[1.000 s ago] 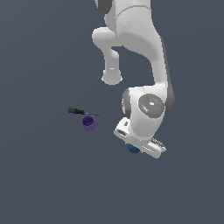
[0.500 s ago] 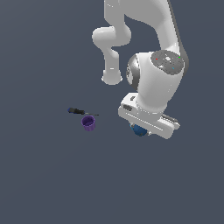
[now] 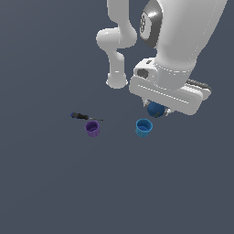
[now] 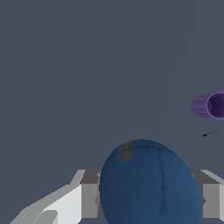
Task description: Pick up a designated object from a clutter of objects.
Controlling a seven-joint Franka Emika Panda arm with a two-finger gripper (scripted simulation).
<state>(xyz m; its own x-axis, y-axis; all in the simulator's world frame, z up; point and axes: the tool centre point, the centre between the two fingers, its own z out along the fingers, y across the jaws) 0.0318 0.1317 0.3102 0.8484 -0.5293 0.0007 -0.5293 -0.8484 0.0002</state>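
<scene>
My gripper [image 3: 156, 111] is shut on the dark blue ball [image 3: 155, 109] and holds it in the air, above and to the exterior view's right of the light blue cup [image 3: 144, 128]. In the wrist view the ball [image 4: 148, 183] fills the space between my two fingers [image 4: 89, 199]. The purple cup [image 3: 93, 128] stands on the floor to the exterior view's left, with the thin black screwdriver [image 3: 84, 116] just behind it. The purple cup [image 4: 210, 105] and the screwdriver's tip [image 4: 213, 131] also show in the wrist view.
The arm's white base [image 3: 116, 82] stands on the grey floor behind the objects. The arm's large white links [image 3: 183, 36] hang over the exterior view's upper right.
The arm has risen with the dark blue ball in the gripper, lifting it off the floor. The light blue cup, hidden before by the hand, now shows.
</scene>
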